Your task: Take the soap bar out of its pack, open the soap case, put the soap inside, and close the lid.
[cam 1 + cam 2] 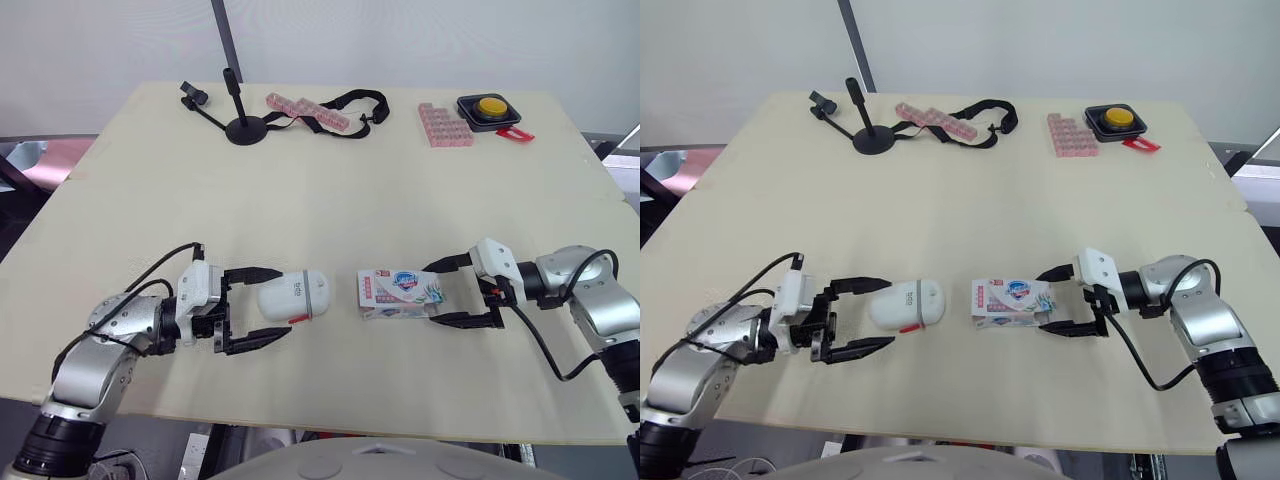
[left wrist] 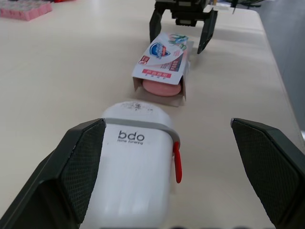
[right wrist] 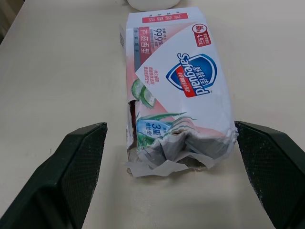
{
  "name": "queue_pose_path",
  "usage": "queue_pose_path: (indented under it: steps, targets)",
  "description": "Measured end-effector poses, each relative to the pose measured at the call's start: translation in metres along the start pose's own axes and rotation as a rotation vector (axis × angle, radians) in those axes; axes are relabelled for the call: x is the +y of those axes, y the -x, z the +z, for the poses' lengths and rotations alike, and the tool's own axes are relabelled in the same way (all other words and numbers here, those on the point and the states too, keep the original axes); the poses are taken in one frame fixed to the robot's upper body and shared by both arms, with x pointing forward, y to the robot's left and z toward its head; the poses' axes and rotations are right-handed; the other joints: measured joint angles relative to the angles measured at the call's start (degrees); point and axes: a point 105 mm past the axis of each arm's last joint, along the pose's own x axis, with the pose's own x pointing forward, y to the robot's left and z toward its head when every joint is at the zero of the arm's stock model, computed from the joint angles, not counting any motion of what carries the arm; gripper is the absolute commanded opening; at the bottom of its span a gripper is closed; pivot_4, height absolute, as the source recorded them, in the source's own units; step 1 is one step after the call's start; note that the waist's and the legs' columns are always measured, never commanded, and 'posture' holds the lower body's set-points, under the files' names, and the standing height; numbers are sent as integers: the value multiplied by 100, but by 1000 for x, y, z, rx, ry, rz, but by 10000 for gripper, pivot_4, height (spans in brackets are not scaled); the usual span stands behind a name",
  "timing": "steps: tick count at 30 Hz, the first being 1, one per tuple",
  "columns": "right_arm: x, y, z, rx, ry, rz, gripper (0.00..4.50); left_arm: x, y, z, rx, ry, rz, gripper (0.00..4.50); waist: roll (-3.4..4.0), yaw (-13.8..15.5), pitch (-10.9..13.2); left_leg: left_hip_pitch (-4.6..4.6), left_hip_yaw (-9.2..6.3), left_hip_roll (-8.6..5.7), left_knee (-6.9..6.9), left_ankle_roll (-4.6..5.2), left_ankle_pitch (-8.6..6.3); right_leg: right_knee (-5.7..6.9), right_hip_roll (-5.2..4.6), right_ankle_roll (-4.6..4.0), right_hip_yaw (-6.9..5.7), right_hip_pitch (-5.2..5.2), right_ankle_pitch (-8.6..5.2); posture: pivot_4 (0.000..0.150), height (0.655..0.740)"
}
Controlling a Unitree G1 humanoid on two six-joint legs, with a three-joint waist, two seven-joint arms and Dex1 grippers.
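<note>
Right gripper (image 1: 434,294) wide open, empty, straddling torn end of soap pack (image 1: 395,290), lower centre of frame, likely to steady it. Left gripper (image 1: 285,302) wide open, empty, around shut soap case (image 1: 295,297). Soap bar (image 2: 162,88) still inside pack, showing at end facing case.

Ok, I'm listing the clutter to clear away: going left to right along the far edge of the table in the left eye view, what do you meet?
black stand → pink strip of small boxes → pink block of small boxes → yellow button
</note>
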Motion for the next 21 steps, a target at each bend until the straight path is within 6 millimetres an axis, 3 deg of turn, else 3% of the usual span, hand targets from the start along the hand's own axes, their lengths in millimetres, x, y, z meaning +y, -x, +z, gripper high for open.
queue_pose_path:
  steps: [19, 21]
  targets:
    - [-5, -11, 2, -29, 11, 0, 45000, -6, -3, 12, -105, 19, -16, 44791, -1, -4, -1, 2, 2, 0, 5, 0, 1, 6, 1, 0, 2, 0, 0, 1500, 7395]
    - [-5, -12, 2, -32, 7, 2, 38940, -6, -3, 11, -104, 22, -15, 45000, -1, 1, -1, 1, 1, 0, 6, -1, 1, 6, 1, 0, 2, 0, 0, 1500, 7395]
